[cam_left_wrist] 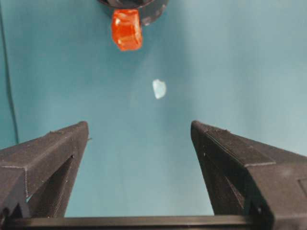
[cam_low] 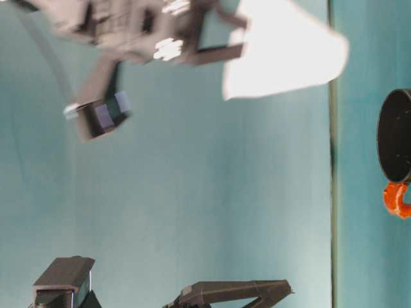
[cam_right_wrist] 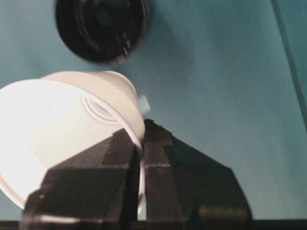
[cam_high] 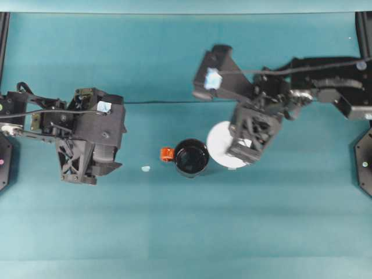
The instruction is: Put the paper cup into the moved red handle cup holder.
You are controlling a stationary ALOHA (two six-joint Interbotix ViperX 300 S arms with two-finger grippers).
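A teal table (cam_high: 174,221) spans the overhead view; on it stands the glossy black round cup holder (cam_high: 191,157), its red handle pointing left, with the plain white paper cup (cam_high: 220,142) just right of it, pinched at the rim by the right gripper (cam_high: 243,152). The left gripper (cam_high: 87,168) sits well apart. In the table-level view the cup (cam_low: 282,54) hangs clear above the table. The left wrist view shows the left gripper's jaws spread wide, nothing between them. In the right wrist view both fingers (cam_right_wrist: 158,158) clamp the cup's wall.

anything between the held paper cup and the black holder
Nothing visible. The right tool pinches the paper cup's rim, lifted, right beside the holder, whose open mouth looks empty. A small white scrap lies on the holder's far side.
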